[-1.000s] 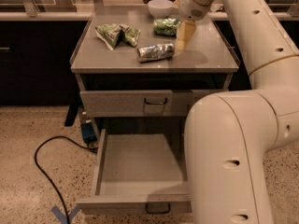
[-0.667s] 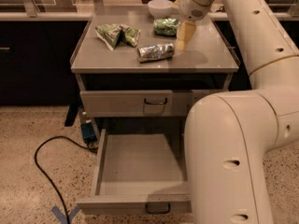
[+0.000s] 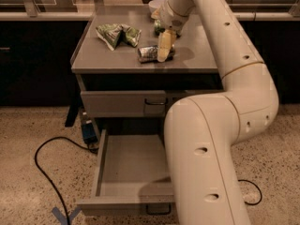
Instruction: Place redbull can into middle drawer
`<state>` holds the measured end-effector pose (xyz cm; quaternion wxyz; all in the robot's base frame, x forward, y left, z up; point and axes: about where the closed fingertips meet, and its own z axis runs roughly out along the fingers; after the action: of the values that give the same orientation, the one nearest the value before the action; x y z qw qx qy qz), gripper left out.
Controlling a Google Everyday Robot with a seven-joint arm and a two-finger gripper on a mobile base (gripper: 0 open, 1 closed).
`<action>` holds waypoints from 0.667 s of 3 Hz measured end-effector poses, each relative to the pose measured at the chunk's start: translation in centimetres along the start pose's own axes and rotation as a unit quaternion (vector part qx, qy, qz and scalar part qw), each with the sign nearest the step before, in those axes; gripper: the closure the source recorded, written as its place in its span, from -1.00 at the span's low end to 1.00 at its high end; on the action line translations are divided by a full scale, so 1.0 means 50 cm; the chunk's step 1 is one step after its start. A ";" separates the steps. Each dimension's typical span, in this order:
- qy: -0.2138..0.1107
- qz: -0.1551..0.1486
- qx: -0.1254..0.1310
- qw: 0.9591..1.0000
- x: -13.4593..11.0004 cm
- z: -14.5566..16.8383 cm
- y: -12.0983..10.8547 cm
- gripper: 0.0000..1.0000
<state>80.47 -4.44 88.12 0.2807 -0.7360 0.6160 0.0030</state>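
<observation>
The pale two-finger gripper (image 3: 163, 55) hangs over the slim silver and blue metal can (image 3: 149, 53), covering its 3 o'clock end. The white robot arm (image 3: 211, 149), cut off at the bottom edge, hides the 3 o'clock side of the pulled-out wide shallow grey metal drawer (image 3: 126, 163) and part of the round white bowl (image 3: 155, 4).

Gripper (image 3: 163, 53) low over cabinet top (image 3: 103, 60), right at the redbull can (image 3: 148, 54) and overlapping its right end; contact can't be judged. Can lies on its side near the front edge. Green chip bag (image 3: 117, 33) to the left, well apart. Green pack (image 3: 159, 28) behind the gripper, white bowl (image 3: 156, 4) at the back. Upper drawer (image 3: 117, 103) closed. Middle drawer (image 3: 122, 205) pulled out, nothing visible inside. White arm (image 3: 234, 78) covers its right side. Black cable (image 3: 44, 170) on floor.
</observation>
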 end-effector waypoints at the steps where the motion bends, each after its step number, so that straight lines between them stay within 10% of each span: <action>1: -0.026 -0.013 -0.019 0.999 -0.036 0.048 0.008 -1.00; 2: -0.025 -0.007 -0.043 0.999 -0.046 0.084 0.023 -1.00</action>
<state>80.29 -0.69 84.95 0.2643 -0.7511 0.6031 0.0464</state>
